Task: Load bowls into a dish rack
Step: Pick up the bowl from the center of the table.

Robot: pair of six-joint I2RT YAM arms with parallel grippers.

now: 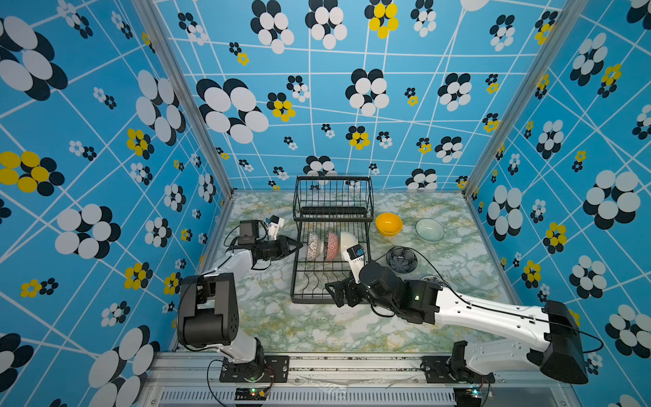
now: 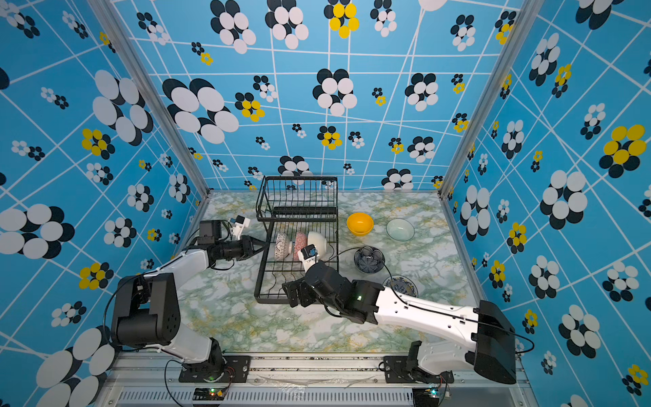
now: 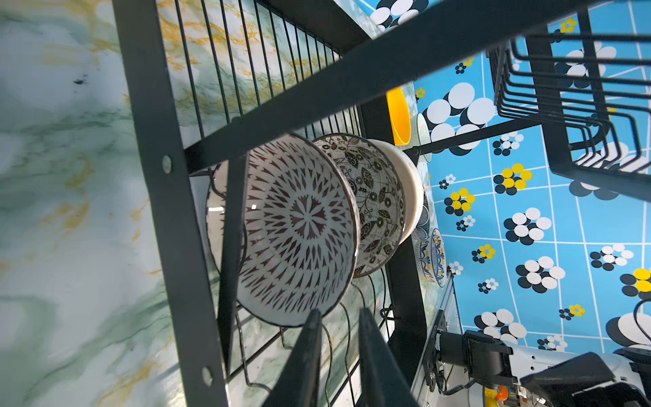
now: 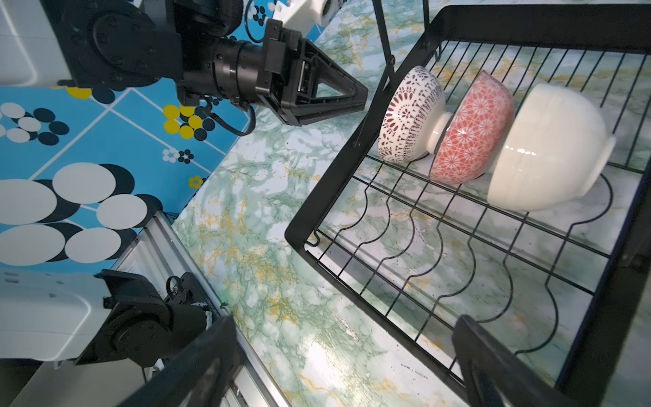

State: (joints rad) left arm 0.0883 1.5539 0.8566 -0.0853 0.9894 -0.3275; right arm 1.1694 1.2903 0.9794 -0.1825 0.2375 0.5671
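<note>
The black wire dish rack (image 1: 294, 282) stands mid-table. Three bowls lean on edge in its lower tray: black-and-white patterned (image 1: 312, 245), pink-red (image 1: 332, 245) and cream-white (image 1: 347, 239). My left gripper (image 1: 299, 245) points at the rack's left side beside the patterned bowl (image 3: 299, 229). Its fingers (image 3: 313, 338) are a narrow gap apart with nothing between them. My right gripper (image 1: 333, 294) hovers at the tray's front edge, wide open and empty (image 4: 343, 320). Yellow (image 1: 388, 223), clear glass (image 1: 429, 229) and dark navy (image 1: 401, 259) bowls sit on the table right of the rack.
A blue-yellow patterned bowl (image 2: 401, 285) lies partly hidden under my right arm. The rack's raised basket (image 1: 333, 197) holds nothing. The front tray slots (image 4: 458, 253) are bare. Patterned walls close three sides of the marble table (image 1: 267, 310).
</note>
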